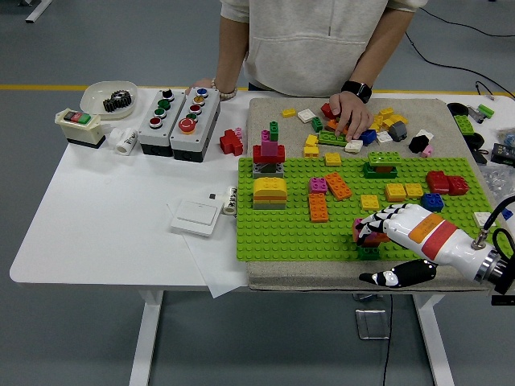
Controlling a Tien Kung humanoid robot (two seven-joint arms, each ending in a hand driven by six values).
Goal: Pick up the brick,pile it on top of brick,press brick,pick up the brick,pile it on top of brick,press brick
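- The robot's right hand (385,227), white with an orange and red band and black-tipped fingers, comes in from the lower right over the green studded baseplate (290,229)
- Its fingers (374,219) are curled down onto a small stack of bricks (364,234), pinkish-red on top with a dark green piece beneath, sitting near the baseplate's front edge; the thumb (394,276) hangs off in front of that edge, so whether the hand truly grips or just presses the stack, I cannot tell
- Elsewhere on the baseplate: an orange flat brick (319,207) left of the stack, a yellow domed brick on grey (269,192) further left, and a red and magenta tower (269,152) at the back-left corner
- Beyond the baseplate's far edge a person's hand (348,112) rests on a loose pile of mixed-colour bricks (378,125)
- Left of the baseplate, on the white table (105,217), sit two grey push-button boxes (179,121) and a white wall switch (195,215)
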